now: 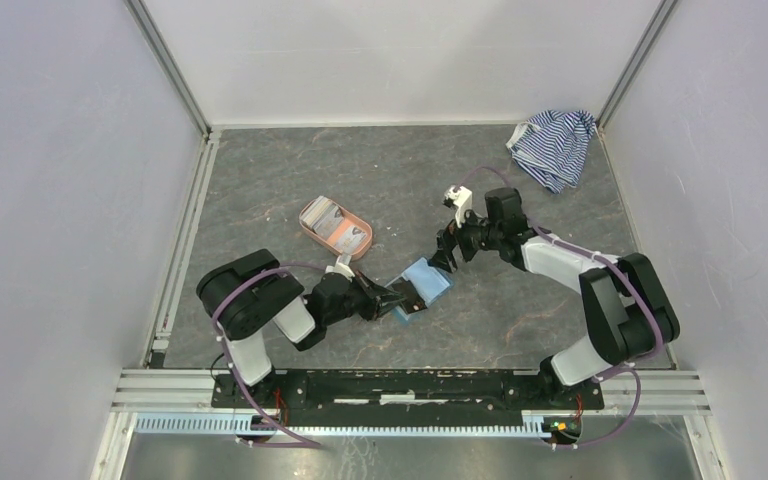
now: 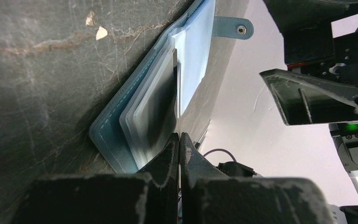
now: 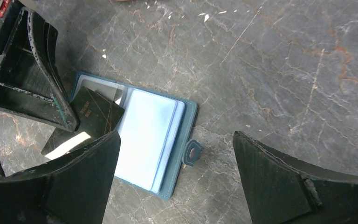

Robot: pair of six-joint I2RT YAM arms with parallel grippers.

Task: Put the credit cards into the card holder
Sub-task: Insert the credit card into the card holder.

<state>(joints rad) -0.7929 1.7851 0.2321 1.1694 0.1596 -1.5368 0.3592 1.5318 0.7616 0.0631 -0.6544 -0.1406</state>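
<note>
L arm [image 1: 250, 305]: elbow folded up close to its base, forearm low, reaching R across the tabletop [image 1: 520, 310]. Behind the forearm is a salmon tray [image 1: 304, 226] w/ more cards [image 1: 338, 225] in it.

L fingers [image 2: 167, 161] are pinched tight on the near end of a dark credit card [image 3: 94, 113]. Card is seen edge-on in the L wrist view, and its far end is over the L page of the card holder [image 3: 151, 135]. Can't tell if it's inside a sleeve.

Holder lies open on the tabletop at centre, btwn the two arms, light-blue sleeves up. Snap tab [image 3: 192, 152] sticks out on the side away from the L arm.

R fingers [image 3: 279, 182] are spread wide w/ nothing in them, hovering above the holder & pointing down at it.

R arm [image 1: 615, 300]: elbow raised near its base, forearm stretching L, wrist bent down.

Striped cloth [image 1: 555, 145] is bunched in the far R corner.
</note>
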